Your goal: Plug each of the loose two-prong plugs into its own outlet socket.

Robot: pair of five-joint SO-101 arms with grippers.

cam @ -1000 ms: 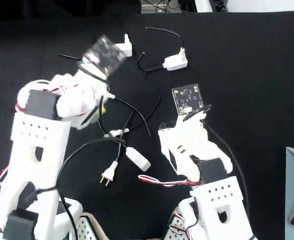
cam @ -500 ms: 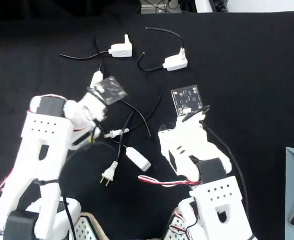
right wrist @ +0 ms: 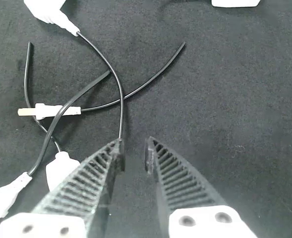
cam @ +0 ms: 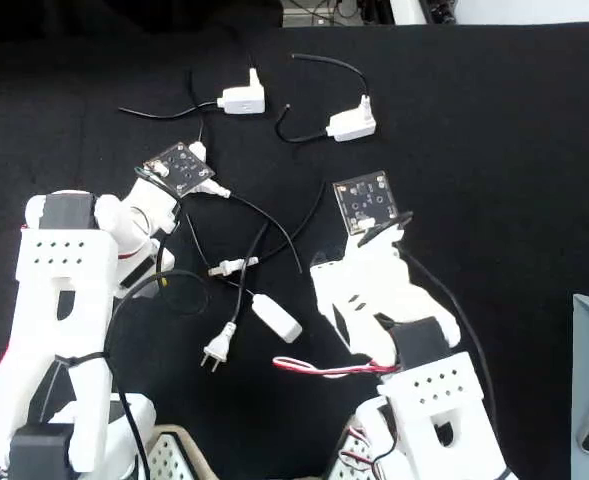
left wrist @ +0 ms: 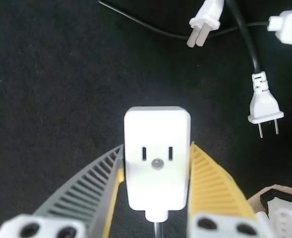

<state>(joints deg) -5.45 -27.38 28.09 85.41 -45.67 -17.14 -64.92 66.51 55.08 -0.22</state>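
High view, black desk [cam: 514,150], tangled cords [right wrist: 121,99] mid-frame between the arms, two-prong plug [cam: 214,353] lower centre, left end effector [left wrist: 155,148] clamped on outlet socket [left wrist: 156,134], right end effector [right wrist: 133,146] fingers slightly apart.

Outlet sockets, white: five. First far socket [cam: 242,98], second far socket [cam: 352,122], socket partly under left camera board, middle socket [cam: 276,318], held socket [left wrist: 157,158] between fingers of my left gripper [left wrist: 156,148]. Slots on held socket face: two; screw: one. Loose plugs: two, both flat-blade plugs; prongs: two each. My arms: two. My grippers: two, counting right gripper [right wrist: 132,151]; fingers: two per gripper. Wrist camera boards: two, left board [cam: 179,168], right board [cam: 362,203].
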